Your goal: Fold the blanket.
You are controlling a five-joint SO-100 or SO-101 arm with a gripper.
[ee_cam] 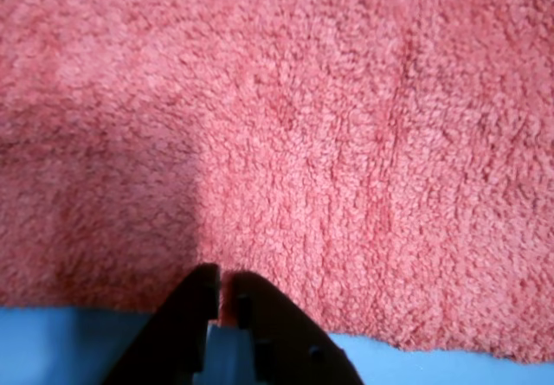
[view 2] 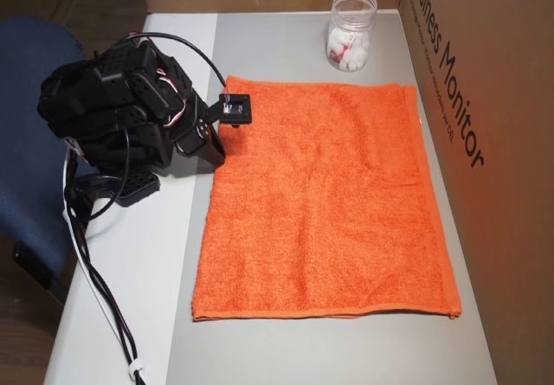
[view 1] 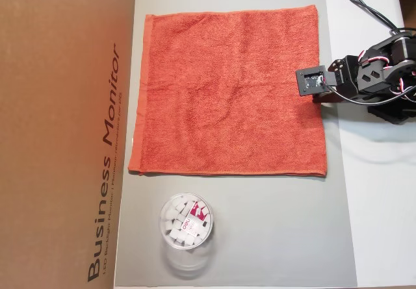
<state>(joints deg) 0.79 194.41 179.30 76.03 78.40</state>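
We record: one orange-red blanket [view 1: 227,91], spread flat on the grey mat [view 1: 273,230] atop the bench. The claw [ee_cam: 222,283] rests at the blanket's edge, clenched, nothing visibly gripped. Clear jar [view 1: 186,222] of white pieces nearby; cardboard box [view 1: 58,126] alongside.

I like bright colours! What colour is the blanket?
Orange-red all over, the blanket shows best in an overhead view.

Cardboard box [view 1: 58,133], plastic jar [view 1: 186,223], grey mat [view 1: 273,230]
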